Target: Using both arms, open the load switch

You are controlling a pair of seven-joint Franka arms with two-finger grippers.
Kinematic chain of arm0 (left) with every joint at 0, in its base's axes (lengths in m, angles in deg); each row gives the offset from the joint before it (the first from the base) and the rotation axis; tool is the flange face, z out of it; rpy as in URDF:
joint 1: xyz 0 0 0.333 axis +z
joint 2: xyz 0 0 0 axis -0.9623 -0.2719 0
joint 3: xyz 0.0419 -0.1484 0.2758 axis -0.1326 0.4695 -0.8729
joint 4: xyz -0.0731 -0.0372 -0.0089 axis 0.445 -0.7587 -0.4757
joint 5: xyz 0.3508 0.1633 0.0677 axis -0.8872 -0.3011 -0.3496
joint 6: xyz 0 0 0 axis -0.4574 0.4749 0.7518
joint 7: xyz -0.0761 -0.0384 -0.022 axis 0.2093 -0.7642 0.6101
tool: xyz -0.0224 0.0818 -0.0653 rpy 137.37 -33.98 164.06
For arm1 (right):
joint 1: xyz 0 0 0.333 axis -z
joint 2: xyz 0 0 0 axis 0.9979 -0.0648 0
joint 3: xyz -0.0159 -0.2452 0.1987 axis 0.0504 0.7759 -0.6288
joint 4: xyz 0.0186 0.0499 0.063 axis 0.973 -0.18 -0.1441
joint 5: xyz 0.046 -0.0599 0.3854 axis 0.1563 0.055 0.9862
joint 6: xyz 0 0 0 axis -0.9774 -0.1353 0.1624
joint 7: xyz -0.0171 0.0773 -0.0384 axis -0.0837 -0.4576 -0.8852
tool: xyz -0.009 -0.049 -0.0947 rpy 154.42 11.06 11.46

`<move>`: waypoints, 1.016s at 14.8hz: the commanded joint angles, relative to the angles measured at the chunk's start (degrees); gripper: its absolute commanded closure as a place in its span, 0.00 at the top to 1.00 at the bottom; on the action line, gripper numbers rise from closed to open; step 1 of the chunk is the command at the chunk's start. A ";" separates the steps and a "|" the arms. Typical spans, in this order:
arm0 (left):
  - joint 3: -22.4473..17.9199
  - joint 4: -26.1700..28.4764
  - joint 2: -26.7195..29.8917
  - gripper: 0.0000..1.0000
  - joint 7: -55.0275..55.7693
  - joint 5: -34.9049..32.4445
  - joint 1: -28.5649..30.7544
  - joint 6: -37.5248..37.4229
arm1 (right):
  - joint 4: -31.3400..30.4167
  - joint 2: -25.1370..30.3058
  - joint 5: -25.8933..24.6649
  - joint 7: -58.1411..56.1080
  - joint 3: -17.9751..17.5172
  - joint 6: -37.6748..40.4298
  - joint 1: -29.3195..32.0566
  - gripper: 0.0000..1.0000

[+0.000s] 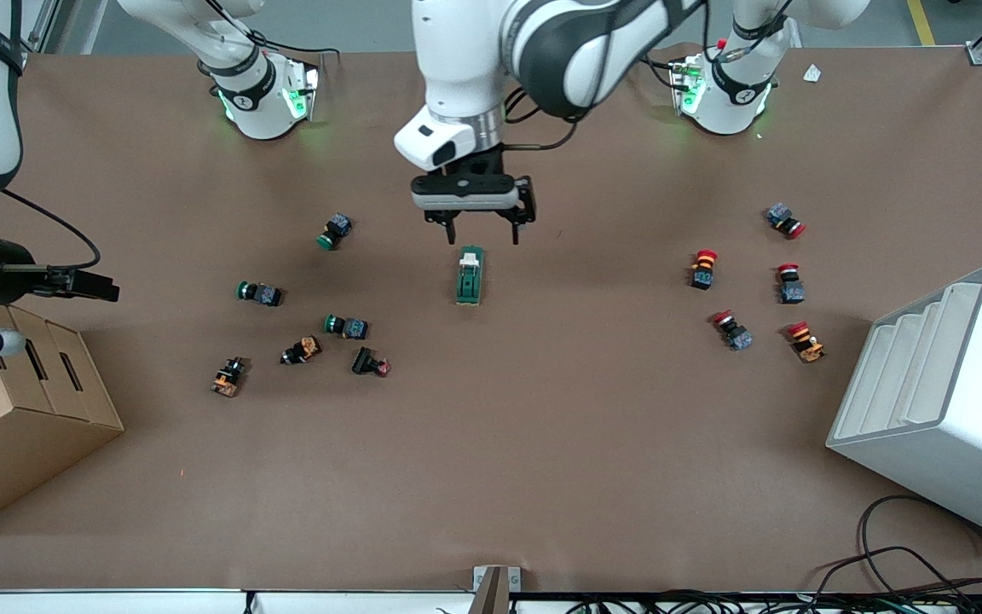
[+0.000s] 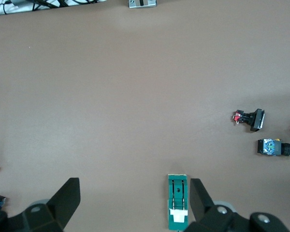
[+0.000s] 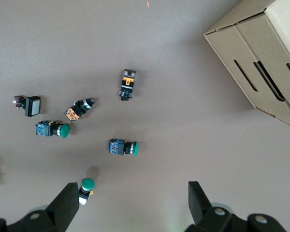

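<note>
The load switch (image 1: 469,275) is a dark-green block that lies flat at the middle of the table, with its white toggle at the end toward the robots' bases. My left gripper (image 1: 482,232) hangs open high above that toggle end. In the left wrist view the load switch (image 2: 178,202) appears between the fingers of the open left gripper (image 2: 134,200), close beside one finger (image 2: 200,198) and apart from the other. My right gripper (image 1: 103,288) hovers open over the right arm's end of the table, holding nothing. In its own wrist view the right gripper (image 3: 133,202) has a green push button (image 3: 87,189) near one finger.
Green and orange push buttons (image 1: 346,326) lie scattered toward the right arm's end, red-capped ones (image 1: 702,269) toward the left arm's end. A cardboard box (image 1: 22,409) stands under the right arm. A white stepped bin (image 1: 943,392) stands at the left arm's end.
</note>
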 commanded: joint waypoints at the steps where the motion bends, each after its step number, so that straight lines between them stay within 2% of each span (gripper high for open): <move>1: 0.22 1.56 4.66 1.00 -3.04 6.27 4.65 -2.69 | -0.99 1.64 -1.03 0.21 -2.42 0.27 2.08 1.00; 4: 0.40 1.56 7.83 1.00 -12.75 12.86 12.11 -7.26 | -0.73 2.43 -0.94 1.60 -2.50 1.94 2.08 1.00; 6: 0.40 -0.45 8.80 1.00 -22.68 16.47 17.91 -11.12 | 0.50 2.78 -0.85 4.15 -5.12 4.22 4.00 1.00; 8: 0.22 -3.36 8.80 1.00 -33.14 17.11 22.84 -17.18 | 0.85 2.96 -0.94 3.90 -6.02 4.49 4.46 1.00; 13: 0.57 -3.36 11.96 1.00 -50.20 17.11 33.13 -23.62 | 0.68 5.42 -1.03 3.55 -5.06 5.19 2.61 1.00; 15: -1.35 -3.02 15.29 1.00 -53.39 17.72 33.15 -23.71 | 0.42 6.12 -1.03 3.55 -5.05 5.37 2.52 1.00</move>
